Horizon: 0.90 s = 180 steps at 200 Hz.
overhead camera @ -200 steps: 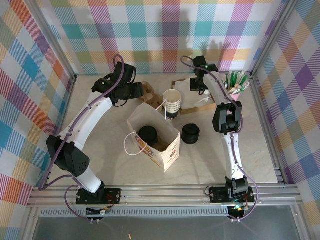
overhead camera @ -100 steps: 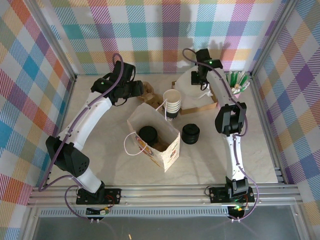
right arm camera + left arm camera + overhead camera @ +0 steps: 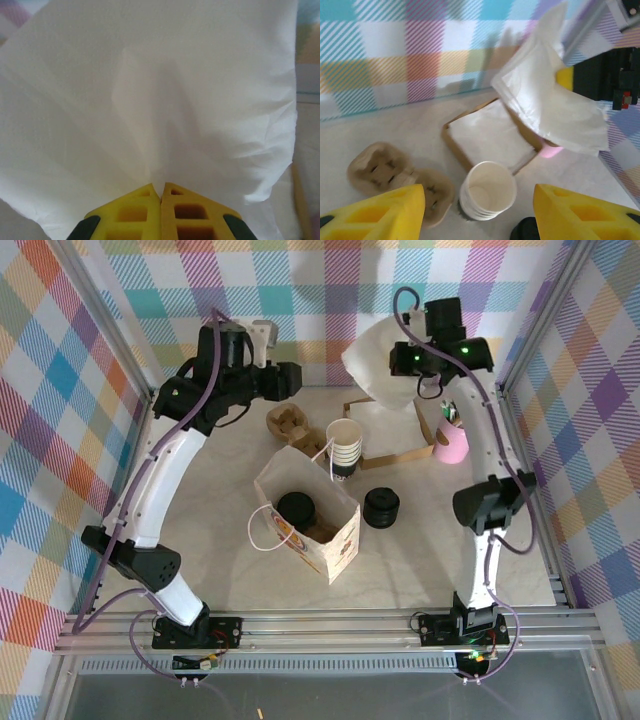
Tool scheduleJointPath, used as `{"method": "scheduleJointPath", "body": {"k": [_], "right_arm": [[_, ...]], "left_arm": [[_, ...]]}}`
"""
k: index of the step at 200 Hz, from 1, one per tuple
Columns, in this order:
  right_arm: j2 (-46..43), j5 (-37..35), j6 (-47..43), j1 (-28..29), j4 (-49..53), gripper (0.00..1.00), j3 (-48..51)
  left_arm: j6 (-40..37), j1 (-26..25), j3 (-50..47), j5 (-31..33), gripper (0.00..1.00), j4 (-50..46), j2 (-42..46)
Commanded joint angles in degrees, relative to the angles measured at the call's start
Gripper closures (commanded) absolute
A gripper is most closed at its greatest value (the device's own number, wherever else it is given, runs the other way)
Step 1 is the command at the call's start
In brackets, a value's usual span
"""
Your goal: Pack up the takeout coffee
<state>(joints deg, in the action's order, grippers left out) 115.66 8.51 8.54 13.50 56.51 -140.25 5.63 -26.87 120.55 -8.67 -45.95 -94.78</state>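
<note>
The right gripper (image 3: 161, 187) has its yellow jaws pressed together on the edge of a white paper napkin (image 3: 160, 100), which fans out above them in the wrist view. In the overhead view the napkin hangs high at the upper right of the frame. Half a second ago this gripper was down over the cardboard napkin tray (image 3: 451, 145). It has since risen well clear, taking one sheet with it. The left gripper (image 3: 479, 195) has also climbed and moved slightly to the right. Its jaws are spread with nothing between them, looking down on the stack of lidless cups (image 3: 343, 445) and the brown pulp cup carrier (image 3: 287, 422). The takeout coffee (image 3: 297, 506) sits where it did, inside the open paper bag (image 3: 335, 540) at the middle of the frame, its black lid showing from above. The squat stack of black lids (image 3: 381, 507) stands just right of the bag, and a pink cup (image 3: 452, 445) sits right of the tray. By the look of it the cup is already packed, and the napkin is the extra now on its way to the bag. It still has to be carried down and left to the bag's mouth. As for writing, the bag carries a round printed mark on its front wall, too small to read, and no other label or brand can be made out.
</note>
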Motion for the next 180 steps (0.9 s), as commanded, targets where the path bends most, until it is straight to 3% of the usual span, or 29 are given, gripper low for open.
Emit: {"method": "scheduleJointPath", "body": {"k": [1,35,59,119,144,180], "right_arm": [[-7.45,13.46,3.84,-0.23,-5.15,1.0,6.27],[-17.07,21.12,3.25,1.43,-8.74,1.0,16.07],[-24.55,21.62,2.39,3.08,-11.84,1.0,23.33],[-36.59,10.98,-3.0,6.01,-11.86,1.0,32.1],[-38.69,8.89,-6.64,7.19,-10.59,1.0,33.04],[-40.34,5.2,-9.94,9.02,-9.93,1.0,33.88]], "left_arm": [[-5.18,-3.52,3.01,-7.37,0.4,2.1,-0.17],[-4.42,-8.23,2.82,-8.68,0.34,5.46,1.82],[0.57,-9.24,1.96,-12.06,0.32,10.27,2.84],[12.6,-9.69,-5.34,-15.32,0.32,23.85,7.81],[16.05,-9.86,-4.31,-14.13,0.35,21.97,7.25],[22.4,-10.14,1.92,-19.13,0.38,17.89,2.57]]}}
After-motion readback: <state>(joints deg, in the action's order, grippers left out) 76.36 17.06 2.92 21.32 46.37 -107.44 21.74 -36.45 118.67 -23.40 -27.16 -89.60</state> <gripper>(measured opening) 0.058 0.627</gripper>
